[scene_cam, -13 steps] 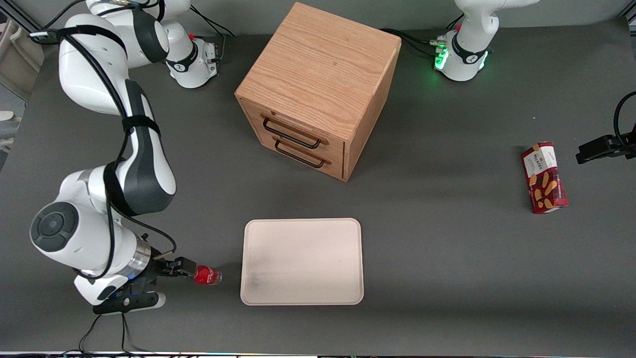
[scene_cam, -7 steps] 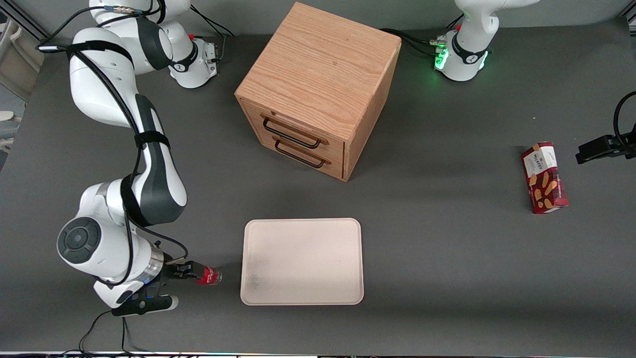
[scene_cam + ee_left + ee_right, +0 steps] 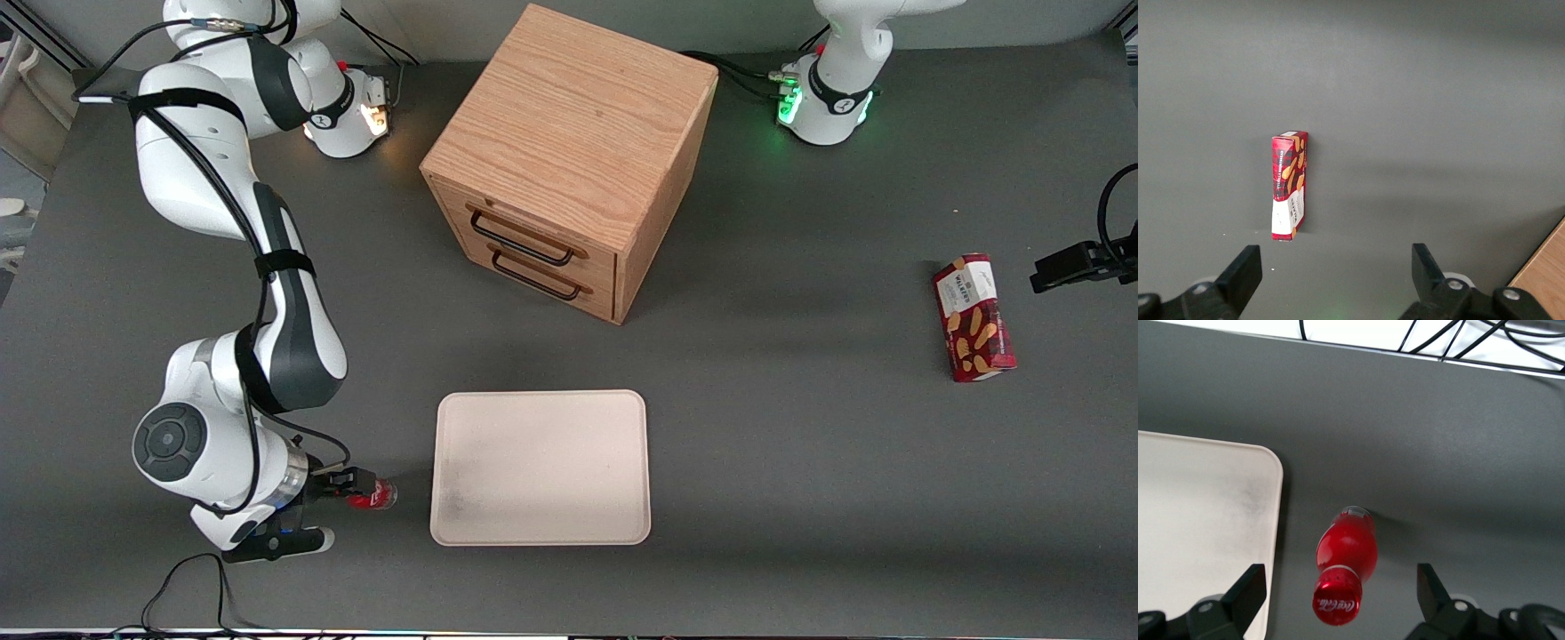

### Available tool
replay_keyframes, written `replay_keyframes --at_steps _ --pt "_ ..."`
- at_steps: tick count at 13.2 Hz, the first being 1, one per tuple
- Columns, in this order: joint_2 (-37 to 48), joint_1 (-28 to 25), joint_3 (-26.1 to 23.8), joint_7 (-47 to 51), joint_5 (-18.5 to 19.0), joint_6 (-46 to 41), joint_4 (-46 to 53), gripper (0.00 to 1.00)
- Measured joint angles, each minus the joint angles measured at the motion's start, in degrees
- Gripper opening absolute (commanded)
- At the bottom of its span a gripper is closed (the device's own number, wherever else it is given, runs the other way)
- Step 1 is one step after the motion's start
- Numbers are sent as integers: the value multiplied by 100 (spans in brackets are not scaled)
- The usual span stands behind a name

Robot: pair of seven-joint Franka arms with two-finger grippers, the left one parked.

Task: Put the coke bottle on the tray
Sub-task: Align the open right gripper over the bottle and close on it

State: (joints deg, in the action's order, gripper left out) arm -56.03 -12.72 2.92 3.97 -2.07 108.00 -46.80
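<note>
— Dark grey tabletop (image 3: 756,462); coke bottle (image 3: 1345,573) standing upright just beside the tray (image 3: 540,467), not on it. Gripper (image 3: 1338,603) above the cap, fingers (image 3: 1245,593) spread wide, touching nothing.

— Could tip if descending off-centre.

Bright, even overhead light; soft shadows, sharp focus.

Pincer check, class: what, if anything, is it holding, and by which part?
Nothing: the open pincer hovers around the upright coke bottle, fingers apart from it.
</note>
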Motion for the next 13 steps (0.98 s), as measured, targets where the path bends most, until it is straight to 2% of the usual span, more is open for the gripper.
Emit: replay_keyframes --at_steps 6,7,10,12,13 --pt "-34 -4 0 0 0 32 -45 100" --pt "-39 -4 0 0 0 36 -46 94" --pt "-53 -4 0 0 0 41 -46 54" --pt "-55 -4 0 0 0 41 -46 31" --pt "-55 -4 0 0 0 41 -46 23"
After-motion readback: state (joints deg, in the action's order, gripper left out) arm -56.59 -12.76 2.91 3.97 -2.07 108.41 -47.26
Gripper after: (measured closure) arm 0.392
